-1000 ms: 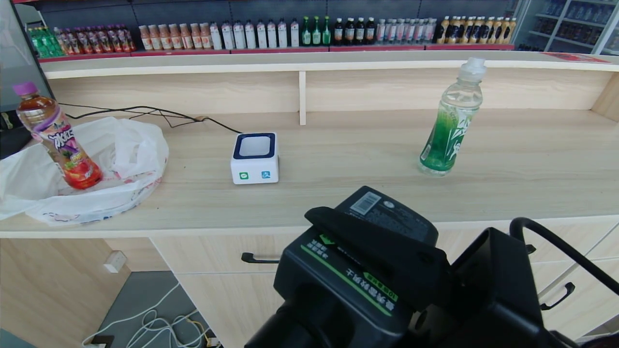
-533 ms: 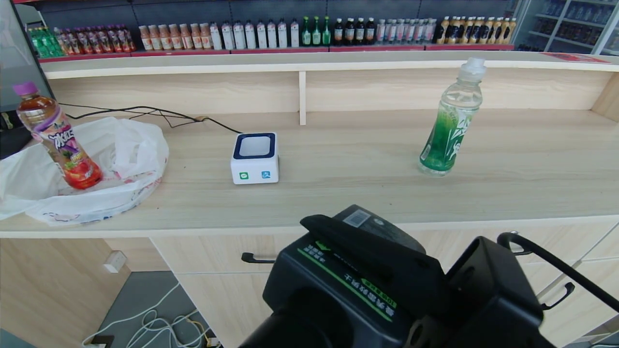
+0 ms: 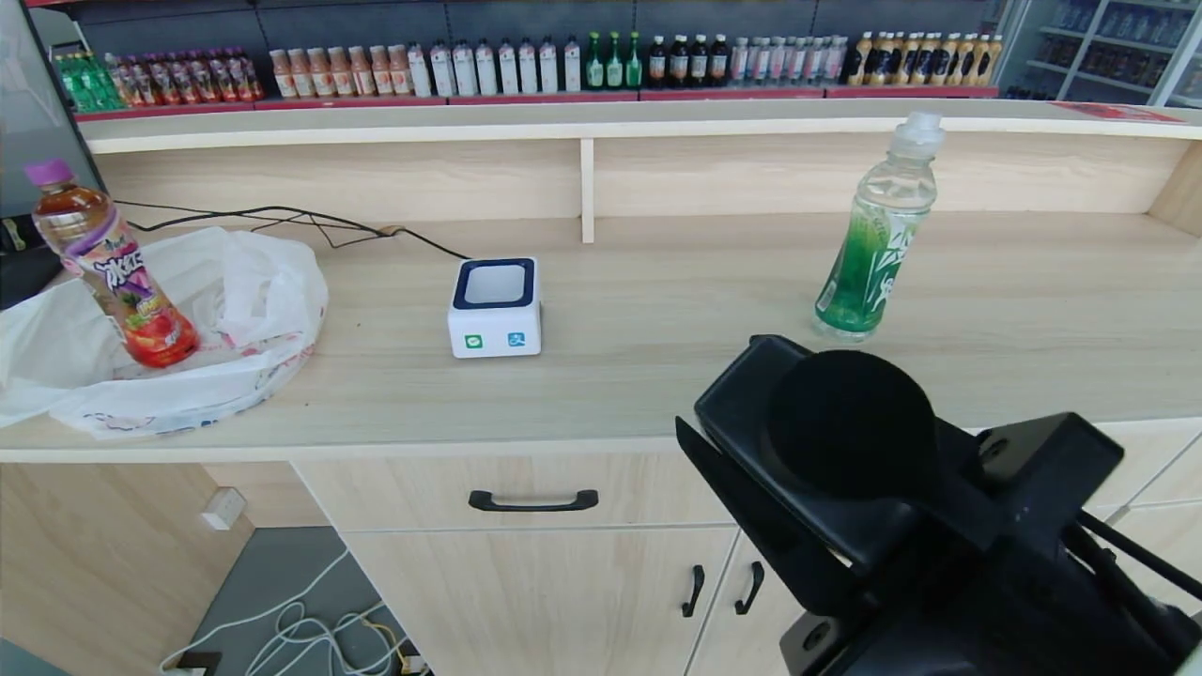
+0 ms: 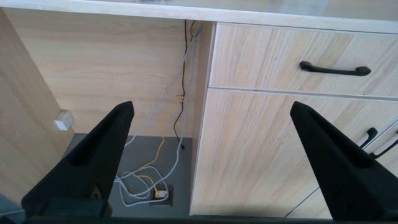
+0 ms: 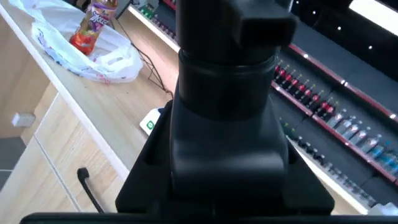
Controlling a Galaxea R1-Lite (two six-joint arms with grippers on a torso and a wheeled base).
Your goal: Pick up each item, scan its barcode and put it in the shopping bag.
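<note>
Green bottle [image 3: 873,244] stands upright on the R part of the tabletop [image 3: 657,376], not bagged. Vs 1 s ago: R arm [image 3: 845,451] swung from low centre to the right & up, drawer handle [image 3: 533,500] now uncovered; nothing else moved. Count: 2 bottles, 1 shopping bag [image 3: 254,282] at the L end w/ red tea bottle [image 3: 113,272] upright on it, 1 scanner [image 3: 495,305] mid. Wide bare wood btw scanner & green bottle. L tool [image 4: 211,109] gapes wide, empty, in front of the table, above top height. R tool: holds a dark item.
</note>
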